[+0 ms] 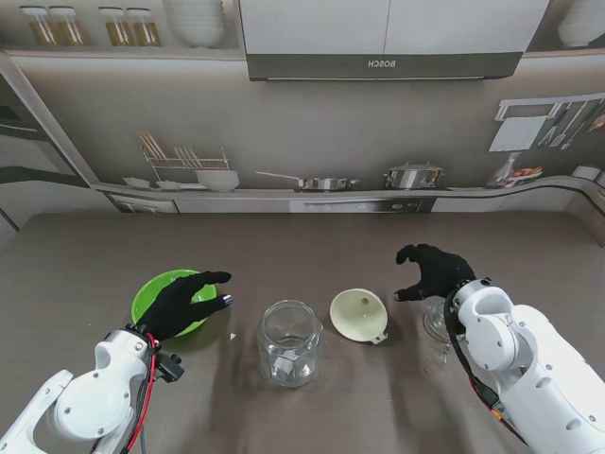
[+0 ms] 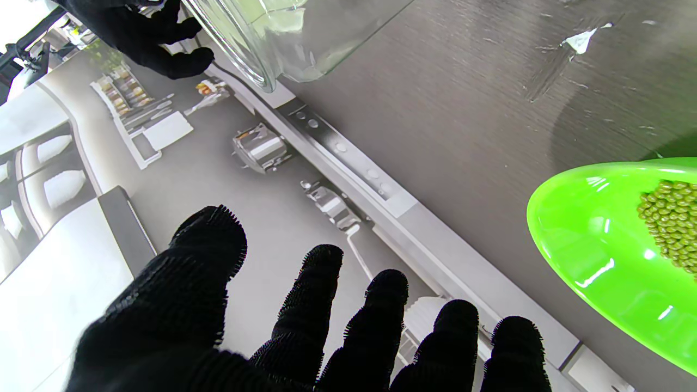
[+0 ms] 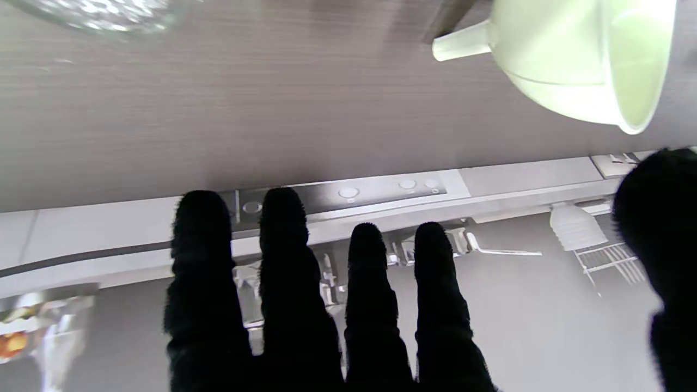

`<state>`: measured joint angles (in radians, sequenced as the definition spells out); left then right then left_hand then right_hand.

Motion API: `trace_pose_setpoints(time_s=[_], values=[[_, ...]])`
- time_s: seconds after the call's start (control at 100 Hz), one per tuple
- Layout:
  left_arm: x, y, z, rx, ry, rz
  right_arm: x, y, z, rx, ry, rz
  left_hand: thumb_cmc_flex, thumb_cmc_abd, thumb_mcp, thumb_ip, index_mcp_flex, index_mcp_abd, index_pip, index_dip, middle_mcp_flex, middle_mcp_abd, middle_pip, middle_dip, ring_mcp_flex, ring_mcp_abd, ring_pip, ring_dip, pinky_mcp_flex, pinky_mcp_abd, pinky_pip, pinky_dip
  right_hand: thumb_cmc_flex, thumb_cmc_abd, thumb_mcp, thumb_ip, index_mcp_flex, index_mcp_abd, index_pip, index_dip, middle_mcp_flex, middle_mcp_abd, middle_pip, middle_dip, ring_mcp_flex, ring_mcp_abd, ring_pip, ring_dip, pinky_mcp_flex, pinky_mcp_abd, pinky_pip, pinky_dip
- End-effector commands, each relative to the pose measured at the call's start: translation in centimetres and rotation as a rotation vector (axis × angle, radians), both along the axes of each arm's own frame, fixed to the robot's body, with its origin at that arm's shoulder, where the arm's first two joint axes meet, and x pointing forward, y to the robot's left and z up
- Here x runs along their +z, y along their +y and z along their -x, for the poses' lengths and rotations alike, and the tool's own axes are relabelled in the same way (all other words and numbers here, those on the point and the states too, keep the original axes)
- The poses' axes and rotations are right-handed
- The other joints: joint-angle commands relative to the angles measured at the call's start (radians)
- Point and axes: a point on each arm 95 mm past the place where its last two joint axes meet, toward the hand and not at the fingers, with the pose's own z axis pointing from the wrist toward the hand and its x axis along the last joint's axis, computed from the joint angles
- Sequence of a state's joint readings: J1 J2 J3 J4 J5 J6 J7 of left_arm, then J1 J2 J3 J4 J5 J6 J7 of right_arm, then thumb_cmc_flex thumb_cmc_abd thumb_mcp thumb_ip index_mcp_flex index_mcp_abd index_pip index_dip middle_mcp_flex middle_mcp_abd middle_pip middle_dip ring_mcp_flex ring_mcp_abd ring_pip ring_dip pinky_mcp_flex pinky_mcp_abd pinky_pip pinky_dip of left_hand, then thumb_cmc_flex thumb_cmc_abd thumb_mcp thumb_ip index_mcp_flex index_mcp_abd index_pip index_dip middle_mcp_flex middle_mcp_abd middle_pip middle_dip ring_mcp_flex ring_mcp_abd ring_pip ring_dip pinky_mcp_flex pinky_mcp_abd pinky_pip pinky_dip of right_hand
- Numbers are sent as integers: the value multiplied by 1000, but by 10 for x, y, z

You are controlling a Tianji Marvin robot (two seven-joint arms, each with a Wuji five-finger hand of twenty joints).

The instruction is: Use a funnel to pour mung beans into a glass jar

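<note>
Stand view, left hand (image 1: 181,303) spread over green bowl (image 1: 151,288), right hand (image 1: 433,271) open

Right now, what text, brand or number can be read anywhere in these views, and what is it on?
"BOSCH", printed mirrored, on the range hood of the kitchen backdrop.
Jars on the backdrop shelf: any labels too small to read.
Green bowl, glass jar, funnel: no text visible.

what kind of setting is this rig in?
Looks like a mock kitchen: the wall behind the brown table seems to be a printed backdrop with a range hood, pots on a counter and hanging utensils.
</note>
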<state>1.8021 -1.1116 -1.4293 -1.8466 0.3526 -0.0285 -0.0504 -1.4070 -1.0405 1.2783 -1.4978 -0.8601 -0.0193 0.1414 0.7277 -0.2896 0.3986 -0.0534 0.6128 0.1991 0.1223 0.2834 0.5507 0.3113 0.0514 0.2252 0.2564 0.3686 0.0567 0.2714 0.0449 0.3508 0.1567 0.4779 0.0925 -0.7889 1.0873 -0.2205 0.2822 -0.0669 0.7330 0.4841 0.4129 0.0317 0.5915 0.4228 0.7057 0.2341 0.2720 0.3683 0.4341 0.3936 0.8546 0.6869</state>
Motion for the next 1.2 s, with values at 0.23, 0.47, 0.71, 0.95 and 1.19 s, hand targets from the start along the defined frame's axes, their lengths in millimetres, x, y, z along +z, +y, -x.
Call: trace_pose_setpoints(time_s=[0.23, 0.47, 0.71, 0.95, 1.19], values=[[-1, -1, 2, -13, 7, 4, 2, 32, -8, 61, 17, -3, 21, 46, -19, 25, -1, -27, -8, -1, 12, -5, 2, 10, -15, -5, -10, -4, -17, -37, -20, 9, -5, 27, -34, 40, -34, 38, 5, -28, -21, 34, -16, -11, -6, -1, -25, -24, -20, 47, -25, -21], [-1, 0, 2, -13, 3, 5, -4, 45, -12, 91, 54, 11, 21, 46, -19, 26, 1, -25, -7, -1, 13, -7, 2, 10, -15, -5, -10, -4, -17, -37, -20, 9, -6, 45, -53, 45, -60, 55, -1, -30, -58, 43, -21, -16, -22, 0, -30, -28, -33, 35, -33, -32], [0, 1, 3, -12, 1, 5, -11, 56, -10, 134, 73, 22, 21, 47, -20, 25, 0, -27, -8, -1, 13, -5, 2, 10, -15, -5, -10, -4, -17, -37, -20, 9, -11, 55, -62, 48, -64, 65, -4, -31, -43, 51, -18, -18, -15, 5, -28, -29, -32, 33, -32, -36], [0, 1, 3, -12, -2, 6, -18, 63, -17, 144, 73, 60, 21, 47, -20, 26, -1, -26, -8, -1, 13, -5, 2, 10, -15, -4, -10, -4, -16, -36, -20, 9, 3, 48, -55, 53, -66, 72, 1, -29, -43, 50, -12, -20, -7, 4, -24, -29, -24, 27, -26, -40], [-1, 1, 3, -14, 1, 6, -28, 65, -26, 143, 106, 87, 21, 47, -20, 26, 3, -26, -7, -1, 13, -5, 2, 10, -15, -4, -10, -4, -17, -36, -20, 9, 23, 42, -50, 58, -62, 78, 11, -27, -34, 47, -4, -20, 8, 5, -14, -27, -11, 19, -13, -43]])
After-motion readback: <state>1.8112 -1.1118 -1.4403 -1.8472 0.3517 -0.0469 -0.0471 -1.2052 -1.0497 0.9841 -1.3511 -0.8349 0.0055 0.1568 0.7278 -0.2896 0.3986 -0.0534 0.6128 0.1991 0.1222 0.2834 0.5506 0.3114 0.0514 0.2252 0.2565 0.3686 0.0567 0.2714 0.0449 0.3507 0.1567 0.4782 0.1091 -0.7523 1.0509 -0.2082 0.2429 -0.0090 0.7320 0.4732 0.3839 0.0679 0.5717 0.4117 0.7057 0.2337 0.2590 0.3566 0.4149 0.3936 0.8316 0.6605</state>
